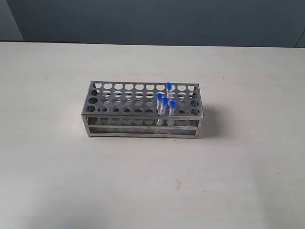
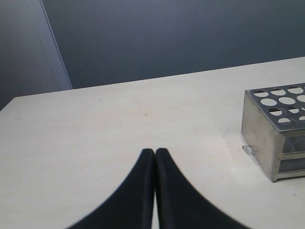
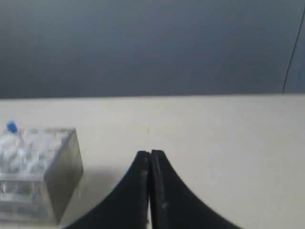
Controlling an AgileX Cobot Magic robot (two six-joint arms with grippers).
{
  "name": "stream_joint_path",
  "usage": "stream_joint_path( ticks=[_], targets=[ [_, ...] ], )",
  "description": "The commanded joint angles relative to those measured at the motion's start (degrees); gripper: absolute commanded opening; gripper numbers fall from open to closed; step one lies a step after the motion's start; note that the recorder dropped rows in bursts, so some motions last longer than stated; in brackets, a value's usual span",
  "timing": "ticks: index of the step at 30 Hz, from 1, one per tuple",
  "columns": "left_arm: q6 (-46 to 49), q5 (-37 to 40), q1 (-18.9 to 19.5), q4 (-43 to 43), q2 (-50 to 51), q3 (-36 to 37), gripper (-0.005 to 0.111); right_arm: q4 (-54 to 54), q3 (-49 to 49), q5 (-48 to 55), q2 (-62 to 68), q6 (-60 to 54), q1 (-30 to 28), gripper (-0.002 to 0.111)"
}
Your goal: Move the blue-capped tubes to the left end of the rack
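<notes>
The silvery rack [image 1: 143, 110] stands in the middle of the pale table in the exterior view. Several blue-capped tubes [image 1: 166, 104] stand upright in holes toward its right end, one of them [image 1: 168, 88] in the back row. Neither arm shows in the exterior view. My left gripper [image 2: 155, 151] is shut and empty above bare table, with the rack's end [image 2: 274, 133] off to one side. My right gripper [image 3: 150, 153] is also shut and empty, the rack [image 3: 40, 171] lying blurred to its side with one blue cap [image 3: 11, 127] showing.
The beige table [image 1: 57, 181] stretches widely all round the rack. A dark blue-grey wall [image 1: 157, 21] runs behind its far edge. A small clear scrap [image 2: 250, 151] lies on the table by the rack's corner in the left wrist view.
</notes>
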Motion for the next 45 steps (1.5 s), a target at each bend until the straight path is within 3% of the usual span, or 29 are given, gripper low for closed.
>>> stream_joint_path(
  ticks=[1, 6, 10, 12, 16, 20, 27, 33, 42, 45],
  targets=[
    [0.0, -0.1, -0.3, 0.1, -0.3, -0.2, 0.001, 6.4, 0.1, -22.7, -0.4, 3.1, -0.3, 0.000],
    [0.0, -0.1, -0.3, 0.1, -0.3, -0.2, 0.001, 19.9, 0.1, -44.1, -0.4, 9.5, -0.3, 0.000],
    [0.0, -0.1, -0.3, 0.1, -0.3, -0.2, 0.001, 22.3, 0.1, -41.1, -0.4, 11.2, -0.2, 0.000],
    [0.0, -0.1, -0.3, 0.1, -0.3, -0.2, 0.001, 20.6, 0.1, -37.6, -0.4, 17.7, -0.2, 0.000],
    [0.0, -0.1, -0.3, 0.1, -0.3, -0.2, 0.001, 4.9, -0.5, -38.4, -0.4, 23.2, -0.2, 0.000],
    [0.0, -0.1, -0.3, 0.1, -0.3, -0.2, 0.001, -11.8, -9.5, -33.5, 6.6, 22.7, -0.2, 0.000],
    [0.0, -0.1, -0.3, 0.1, -0.3, -0.2, 0.001, -41.6, -30.0, -33.7, 35.7, 28.0, -0.2, 0.000],
    [0.0, -0.1, -0.3, 0.1, -0.3, -0.2, 0.001, -58.7, -42.2, -45.1, 62.0, 40.8, -0.2, 0.001],
    [0.0, -0.1, -0.3, 0.1, -0.3, -0.2, 0.001, -77.5, -50.1, -65.7, 93.4, 42.5, -0.2, 0.039],
    [0.0, -0.1, -0.3, 0.1, -0.3, -0.2, 0.001, -78.0, -51.5, -68.3, 100.6, 42.5, -0.2, 0.044]
  ],
)
